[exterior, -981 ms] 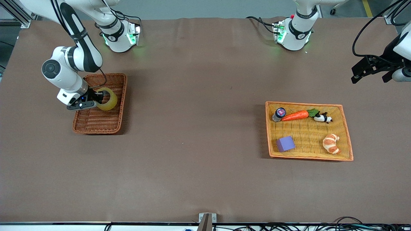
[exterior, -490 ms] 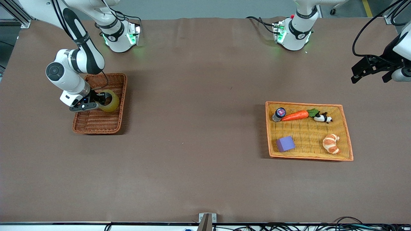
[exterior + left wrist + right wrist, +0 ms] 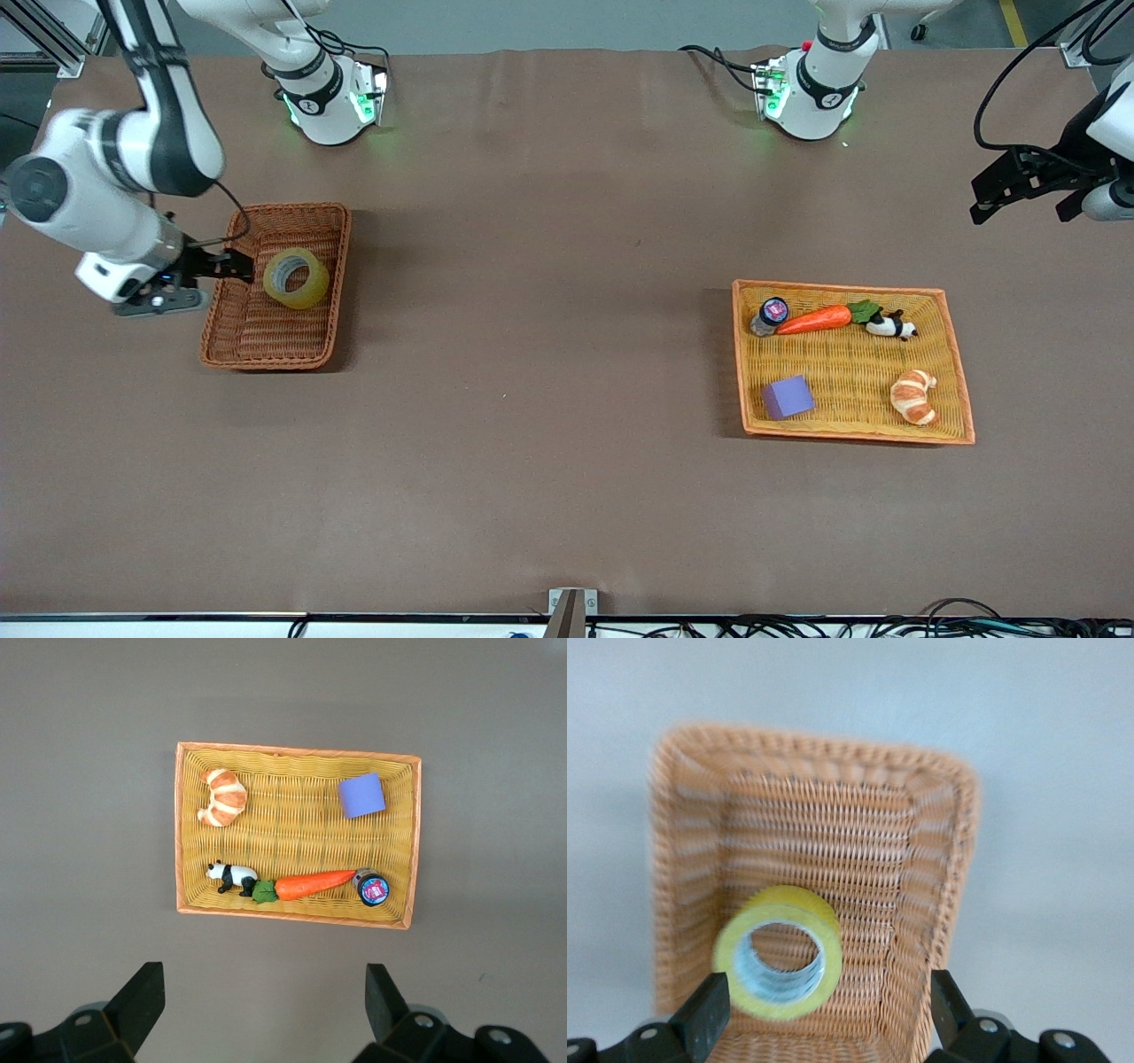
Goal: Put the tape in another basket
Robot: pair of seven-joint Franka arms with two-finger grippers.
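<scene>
The tape (image 3: 312, 288), a yellowish roll with a grey core, rests tilted in the reddish-brown wicker basket (image 3: 341, 266), in the half farther from the front camera. My right gripper (image 3: 237, 265) is open and empty, up over the basket's rim at the right arm's end, apart from the tape. In the right wrist view the tape (image 3: 799, 902) lies in the basket (image 3: 824, 824) below the open gripper (image 3: 828, 1001). My left gripper (image 3: 979, 206) waits open and empty, high at the left arm's end of the table, and shows in its own wrist view (image 3: 263, 988).
A shallow orange-yellow woven tray (image 3: 850, 372) toward the left arm's end holds a carrot (image 3: 815, 319), a small jar (image 3: 769, 315), a toy panda (image 3: 890, 326), a purple block (image 3: 788, 396) and a croissant (image 3: 914, 396). The tray also shows in the left wrist view (image 3: 292, 833).
My right gripper has let go of the tape, opened and drawn back and up toward the right arm's end of the table. The tape stays in the basket. The left arm has not moved.
</scene>
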